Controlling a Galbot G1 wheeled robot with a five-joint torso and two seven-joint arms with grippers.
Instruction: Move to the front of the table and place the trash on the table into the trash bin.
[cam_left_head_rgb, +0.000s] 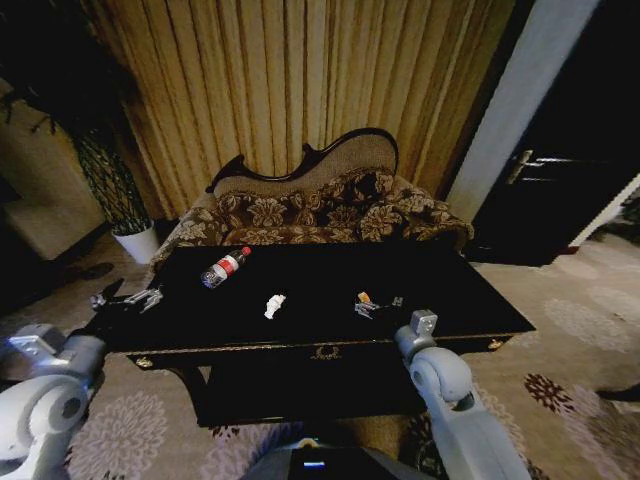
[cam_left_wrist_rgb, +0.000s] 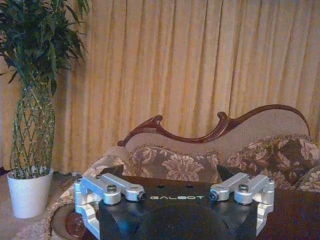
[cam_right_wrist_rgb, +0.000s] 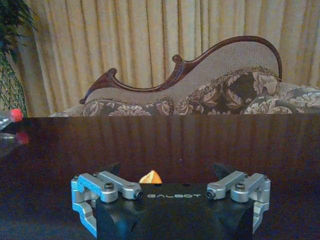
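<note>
The black table (cam_left_head_rgb: 450, 290) stands right in front of me, ahead of a sofa. On it lie the trash items: a clear bottle (cam_left_head_rgb: 225, 267) with a red cap at the far left, a white crumpled scrap (cam_left_head_rgb: 274, 305) in the middle, and a small orange piece (cam_left_head_rgb: 364, 297) to the right. My right gripper (cam_left_head_rgb: 378, 306) is low over the tabletop, open, and the orange piece (cam_right_wrist_rgb: 151, 177) sits between its fingers close to the palm. My left gripper (cam_left_head_rgb: 130, 298) hovers open at the table's left end, holding nothing. The trash bin is out of view.
A patterned brown sofa (cam_left_head_rgb: 330, 210) stands behind the table against gold curtains. A tall plant in a white pot (cam_left_head_rgb: 138, 243) is at the left. A dark door (cam_left_head_rgb: 560, 170) is at the right. Patterned carpet (cam_left_head_rgb: 580, 330) surrounds the table.
</note>
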